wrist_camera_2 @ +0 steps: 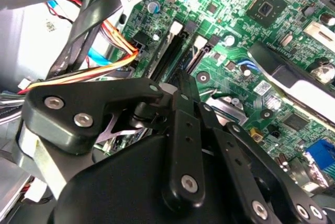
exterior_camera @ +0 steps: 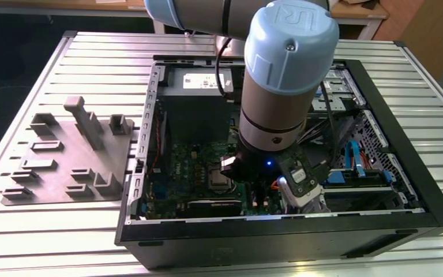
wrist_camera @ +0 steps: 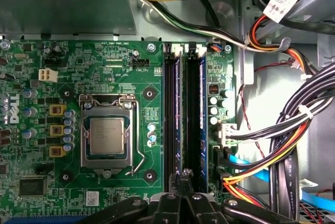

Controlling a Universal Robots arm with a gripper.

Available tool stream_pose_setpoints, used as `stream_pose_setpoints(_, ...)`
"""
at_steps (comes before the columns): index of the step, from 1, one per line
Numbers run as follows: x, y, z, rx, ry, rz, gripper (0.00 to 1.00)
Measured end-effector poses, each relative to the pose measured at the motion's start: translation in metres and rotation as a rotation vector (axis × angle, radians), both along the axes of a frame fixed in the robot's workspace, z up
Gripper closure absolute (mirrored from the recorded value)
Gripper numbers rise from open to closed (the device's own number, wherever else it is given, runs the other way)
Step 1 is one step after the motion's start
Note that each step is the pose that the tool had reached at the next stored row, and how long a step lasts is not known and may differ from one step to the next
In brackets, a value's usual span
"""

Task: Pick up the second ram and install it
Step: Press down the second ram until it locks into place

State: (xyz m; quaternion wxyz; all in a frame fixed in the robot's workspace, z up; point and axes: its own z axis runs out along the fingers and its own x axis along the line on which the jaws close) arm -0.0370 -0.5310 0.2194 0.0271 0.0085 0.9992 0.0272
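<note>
Exterior view: the arm (exterior_camera: 283,86) reaches down into the open case (exterior_camera: 425,190), in the lower middle of the frame; the grey plate (exterior_camera: 52,173) lies on the table (exterior_camera: 21,231) at the exterior view's left, well apart from the arm; I see no stick on the plate.

Second wrist view: the gripper (wrist_camera_2: 180,84) hangs low over the green board (wrist_camera_2: 235,51); its jaws look pressed together, and I see nothing between them; the two black slots (wrist_camera_2: 168,51) lie just past the tips and run straight away from them.

First wrist view: the gripper (wrist_camera: 183,178) sits at one end of the two long slots (wrist_camera: 172,130), with its tips over the thin gap between them; each slot shows a thin blue line along it, so I think a stick stands on edge in each one; the ram (wrist_camera: 201,124) would then be seated in its slot, just beside the tips, with its long side running away from the jaws; I cannot tell which of the two sticks is the second one; the chip (wrist_camera: 107,136) sits beside the slots.
</note>
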Motion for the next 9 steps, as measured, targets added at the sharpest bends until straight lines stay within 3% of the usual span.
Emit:
stream_pose_setpoints(5,0.0,-0.0004,0.0127,-0.0028,0.0008,0.0,0.9)
stream_pose_setpoints(9,0.0,-0.0004,0.0137,-0.003,0.0008,0.0,0.9)
